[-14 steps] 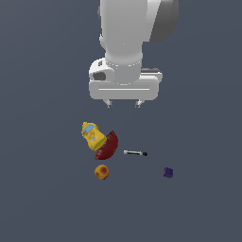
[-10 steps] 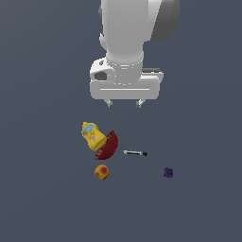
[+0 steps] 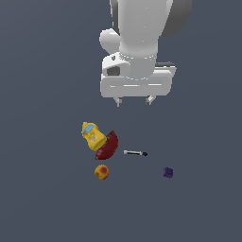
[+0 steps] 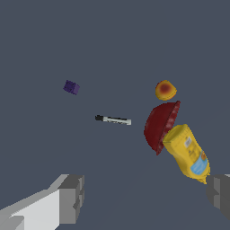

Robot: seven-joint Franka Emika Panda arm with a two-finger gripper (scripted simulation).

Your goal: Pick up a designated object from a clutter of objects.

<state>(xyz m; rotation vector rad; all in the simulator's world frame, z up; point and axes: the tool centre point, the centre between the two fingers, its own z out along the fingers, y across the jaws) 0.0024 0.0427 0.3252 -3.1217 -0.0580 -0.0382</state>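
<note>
Plain dark grey-blue ground fills both views, with five small things lying on it. Nearest the exterior camera are the orange-red ball [image 3: 101, 172] and the purple cube [image 3: 168, 172], well apart from each other. Next back lies the marker pen [image 3: 135, 152], flat on the ground, its black end toward the exterior view's right; the cube sits at about four o'clock from it and the ball at about eight o'clock. At nine o'clock from the pen, near but not touching, stands the dark red bowl piece [image 3: 107, 146], tipped on edge, with the yellow bottle-like toy [image 3: 92, 135] leaning against its far side at about ten o'clock. Farthest back and high above the clutter hangs the gripper [image 3: 133, 100], roughly at twelve o'clock from the pen. Its fingers [image 4: 72, 197] are spread wide apart with nothing between them, and the wrist view shows the pen [image 4: 113, 119] lying clear of both.
</note>
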